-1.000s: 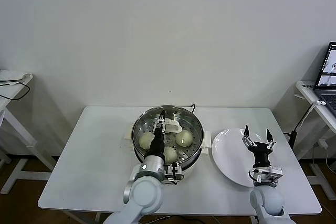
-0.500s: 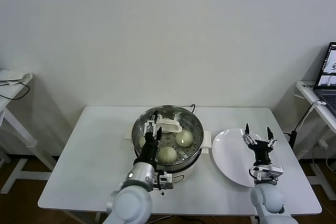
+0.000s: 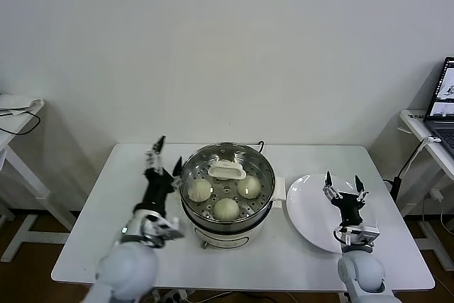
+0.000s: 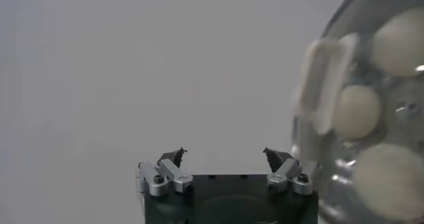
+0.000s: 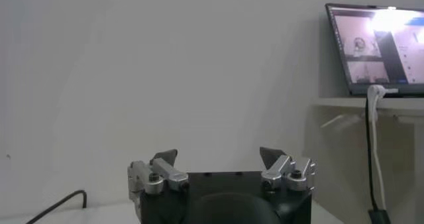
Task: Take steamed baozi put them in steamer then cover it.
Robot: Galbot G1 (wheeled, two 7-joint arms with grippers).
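The steamer (image 3: 227, 226) stands mid-table with the clear cover (image 3: 264, 169) resting on it, cream handle (image 3: 227, 170) on top. Three baozi show through the glass (image 3: 200, 190) (image 3: 248, 186) (image 3: 226, 208); a fourth is hidden. My left gripper (image 3: 167, 154) is open and empty, just left of the pot and apart from it. In the left wrist view the gripper (image 4: 225, 158) faces the bare wall, with the covered steamer (image 4: 344, 199) and the handle (image 4: 324, 86) off to one side. My right gripper (image 3: 342, 181) is open and empty above the white plate (image 3: 305, 207).
The empty white plate lies right of the steamer. A black cord (image 3: 259, 147) runs off behind the pot. A laptop (image 3: 445, 101) sits on a side table at the far right, also in the right wrist view (image 5: 377, 46). Another side table (image 3: 18, 115) stands far left.
My left gripper has let go of the cover's handle and drawn back leftwards off the pot. The cover stays on the steamer. The right arm has barely moved.
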